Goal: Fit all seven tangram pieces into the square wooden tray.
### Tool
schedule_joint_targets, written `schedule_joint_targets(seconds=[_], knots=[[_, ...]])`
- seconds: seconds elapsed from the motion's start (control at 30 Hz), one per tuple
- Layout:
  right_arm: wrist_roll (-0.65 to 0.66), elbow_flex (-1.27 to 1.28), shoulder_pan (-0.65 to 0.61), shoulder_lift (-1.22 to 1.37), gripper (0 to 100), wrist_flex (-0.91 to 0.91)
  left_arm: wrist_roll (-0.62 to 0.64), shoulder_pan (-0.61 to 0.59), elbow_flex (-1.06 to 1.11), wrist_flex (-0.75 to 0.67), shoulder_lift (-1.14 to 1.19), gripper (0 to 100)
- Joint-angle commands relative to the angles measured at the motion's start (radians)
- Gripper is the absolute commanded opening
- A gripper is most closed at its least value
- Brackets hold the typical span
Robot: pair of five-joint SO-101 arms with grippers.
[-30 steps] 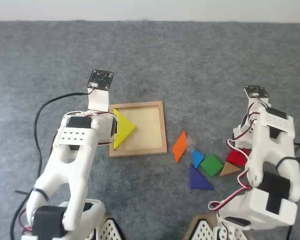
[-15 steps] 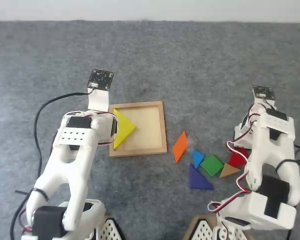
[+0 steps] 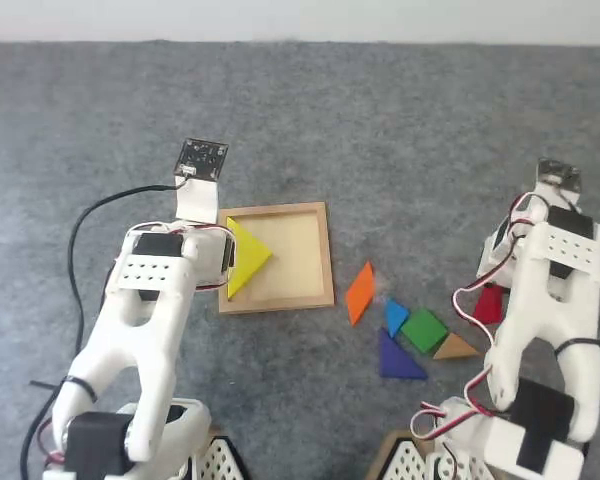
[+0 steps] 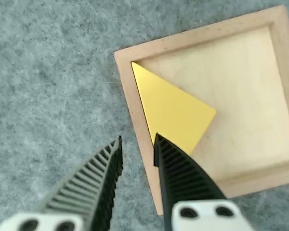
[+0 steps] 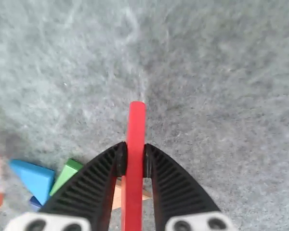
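Note:
The square wooden tray (image 3: 318, 292) (image 4: 127, 85) lies mid-table with the yellow triangle (image 3: 246, 256) (image 4: 172, 111) flat in its left part. My left gripper (image 4: 136, 149) hovers open over the tray's left rim, holding nothing. My right gripper (image 5: 133, 161) is shut on the red piece (image 5: 135, 144) (image 3: 489, 302), held on edge above the carpet at the right. On the carpet rest the orange parallelogram (image 3: 360, 292), small blue triangle (image 3: 395, 317) (image 5: 34, 175), green square (image 3: 423, 329) (image 5: 65, 174), purple triangle (image 3: 397, 358) and tan triangle (image 3: 456, 346).
Grey carpet covers the whole table. The tray's right half shows bare wood (image 4: 241, 91). The right arm (image 3: 545, 290) stands over the carpet right of the loose pieces; the left arm (image 3: 150, 300) stands left of the tray.
The right arm has lifted and swung toward the right and back, taking the red piece up off the carpet beside the tan triangle. The left arm has stayed still.

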Motion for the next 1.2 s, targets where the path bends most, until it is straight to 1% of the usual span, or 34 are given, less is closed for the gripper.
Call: schedule_joint_targets(seconds=[0.0,0.07,0.13,0.23,0.3,0.37,0.43,0.57,0.67,0.77,0.87,0.93,1.0,1.1,1.17], knots=[[-0.018,-0.074,-0.058,-0.077,0.7,0.013,-0.011,0.002,-0.010,-0.018,-0.012,11],[-0.018,-0.078,-0.108,-0.096,0.7,0.010,-0.032,0.002,-0.010,-0.017,-0.012,11],[-0.018,-0.084,-0.180,-0.120,0.7,-0.004,-0.109,0.008,-0.019,0.017,-0.012,10],[-0.017,-0.123,-0.303,-0.147,0.7,-0.027,-0.112,0.002,-0.033,0.058,-0.014,10],[-0.031,-0.176,-0.384,-0.137,0.7,-0.019,-0.115,-0.049,-0.053,0.075,-0.014,10],[-0.075,-0.232,-0.473,-0.111,0.7,0.002,-0.115,-0.106,-0.093,0.114,-0.014,10],[-0.095,-0.273,-0.565,-0.077,0.7,-0.012,-0.109,-0.158,-0.128,0.152,-0.014,10],[-0.095,-0.305,-0.727,0.008,0.7,-0.142,-0.094,-0.258,-0.140,0.176,-0.052,6],[-0.094,-0.318,-0.822,0.088,0.7,-0.243,-0.080,-0.296,-0.097,0.175,-0.157,5],[-0.072,-0.361,-0.880,0.188,0.7,-0.294,-0.078,-0.307,-0.021,0.170,-0.311,5],[0.000,-0.428,-0.915,0.302,0.7,-0.334,-0.058,-0.311,0.087,0.112,-0.454,5],[0.034,-0.482,-0.938,0.371,0.7,-0.346,-0.052,-0.331,0.137,0.069,-0.512,8],[0.064,-0.532,-0.963,0.427,0.7,-0.343,-0.048,-0.368,0.153,0.038,-0.522,10],[0.101,-0.597,-0.997,0.486,0.7,-0.343,-0.008,-0.427,0.156,-0.002,-0.486,11],[0.121,-0.626,-1.020,0.510,0.7,-0.343,-0.008,-0.436,0.157,-0.017,-0.451,11]])
